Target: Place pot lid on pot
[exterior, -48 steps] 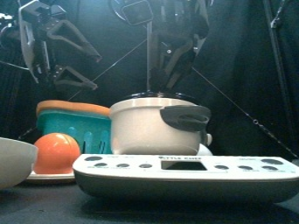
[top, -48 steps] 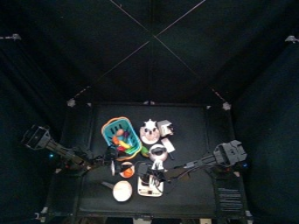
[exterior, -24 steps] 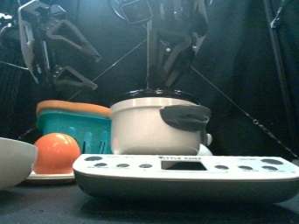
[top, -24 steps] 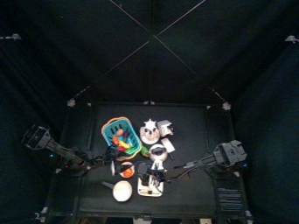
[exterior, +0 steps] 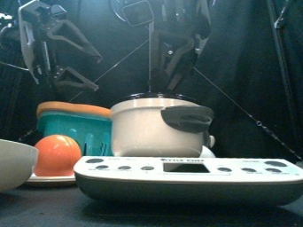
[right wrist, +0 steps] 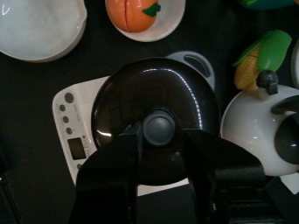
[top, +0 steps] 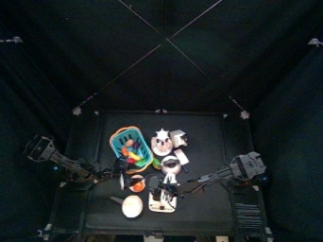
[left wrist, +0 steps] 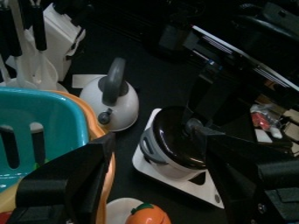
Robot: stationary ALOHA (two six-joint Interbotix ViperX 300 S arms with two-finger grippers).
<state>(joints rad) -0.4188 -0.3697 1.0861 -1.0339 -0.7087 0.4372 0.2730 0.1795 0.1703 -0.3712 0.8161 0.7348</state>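
The white pot point(exterior: 157, 129) with a dark side handle stands on a white scale. The black lid point(right wrist: 152, 105) lies flat on the pot, its round knob point(right wrist: 159, 128) upward. My right gripper point(right wrist: 160, 140) hangs straight over the lid, jaws open on either side of the knob; in the front view it point(exterior: 173, 82) is just above the pot's rim. My left gripper point(left wrist: 163, 188) is open and empty, raised to the left of the pot point(left wrist: 177, 147). In the top view the pot point(top: 167, 179) is at the table's middle front.
A white scale point(exterior: 183, 176) lies under the pot. A teal basket point(exterior: 73, 131), an orange on a plate point(exterior: 56, 155) and a white bowl point(exterior: 12, 164) are to the left. A white kettle point(left wrist: 114, 94) stands behind the pot.
The right gripper has shifted slightly above the pot, with the lid resting on the pot throughout. The left arm has not moved.
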